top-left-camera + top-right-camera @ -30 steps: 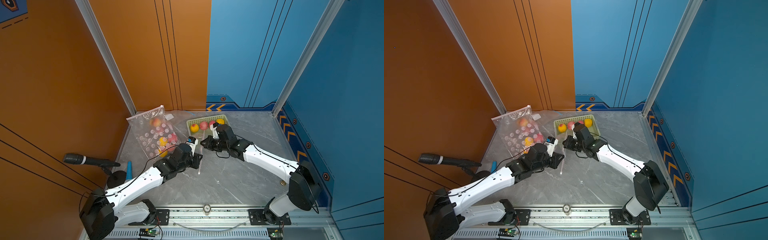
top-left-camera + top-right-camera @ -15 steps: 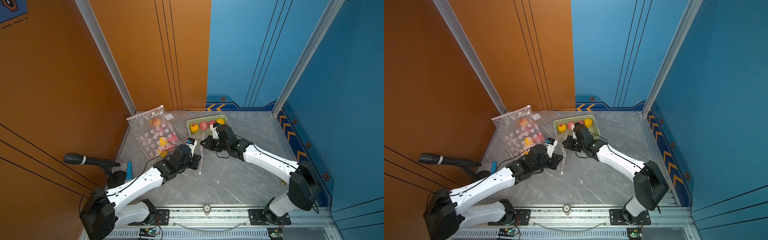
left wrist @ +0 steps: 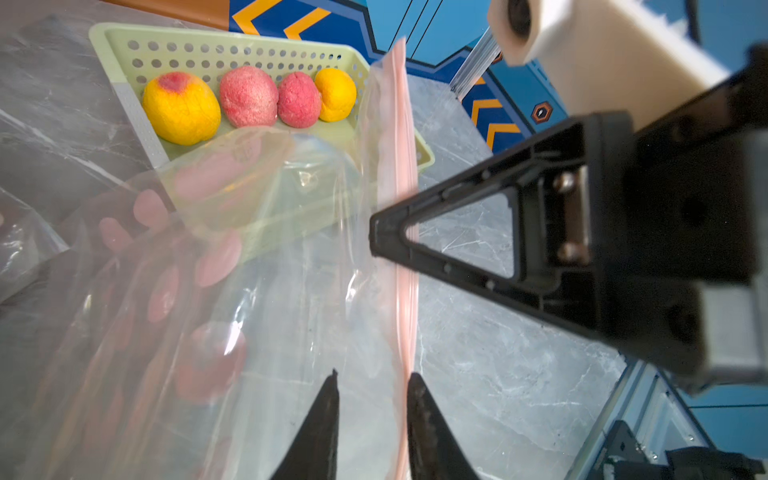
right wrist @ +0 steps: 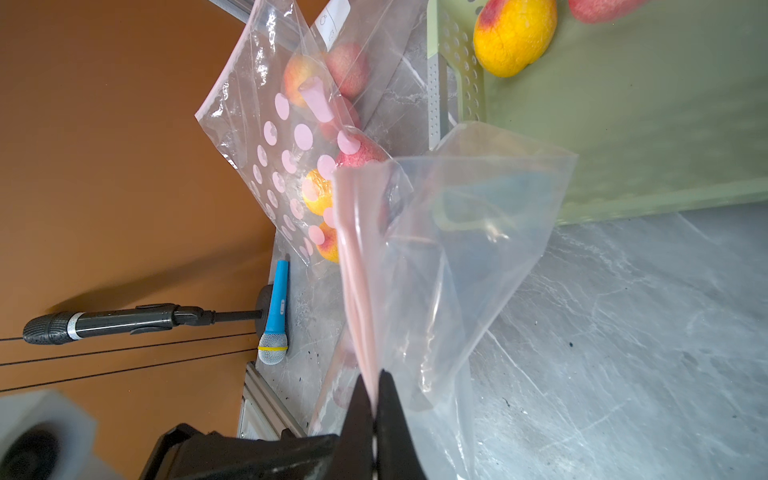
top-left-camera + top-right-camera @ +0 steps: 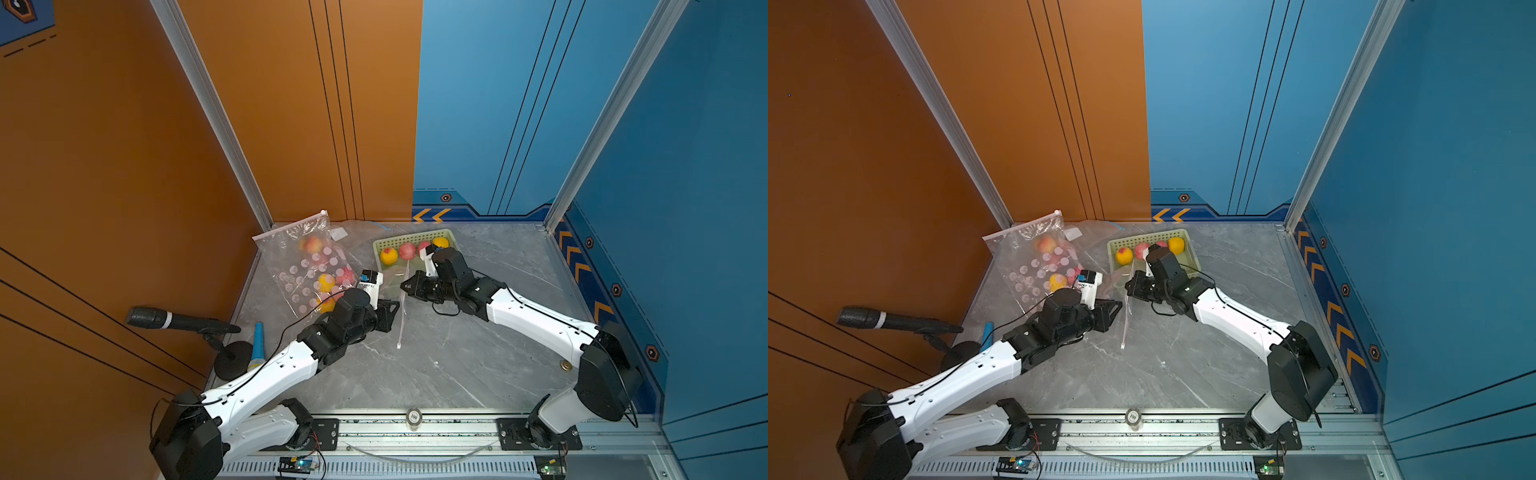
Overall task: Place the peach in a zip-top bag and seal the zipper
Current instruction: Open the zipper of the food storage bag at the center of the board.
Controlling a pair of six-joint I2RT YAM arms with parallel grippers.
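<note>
You have a grey stone table [image 5: 457, 365], and your left arm [image 5: 270, 374] and right arm [image 5: 536, 320] reach in over it toward the middle.

The biggest soft thing is a dotted bag [image 5: 299, 266]. It is clear with pink spots and lies on the left side by the orange wall. It has a few yellow and red fruits inside.

Just beside it is your zip-top bag [image 4: 457, 232]. It is clear and crinkly, with a pale pink zipper strip [image 4: 357, 291] along one edge. The bag is held up between the two grippers, in front of the basket. In both top views the strip runs from the right gripper past the left gripper's fingers.

The green basket [image 3: 232, 52] has little holes and sits at the back of the table. Four peaches [image 3: 248, 96] sit in a row against its far wall. One is yellow with a red patch, two are fuzzy and pink-red, and one is smaller and orange-yellow. Pink shapes show on the clear plastic in the left wrist view, but you cannot tell whether they are all printed spots or one is a peach, or which bag it would be in.

A black microphone [image 5: 166, 320] sticks out near the left wall. A blue toy microphone [image 5: 257, 345] lies just beside its stand.

Your right gripper [image 4: 376, 374] is squeezed tight on the pink strip. Your left gripper [image 3: 374, 378] has its fingers apart. Clear plastic sits in the gap, and the strip runs just beside one finger.
</note>
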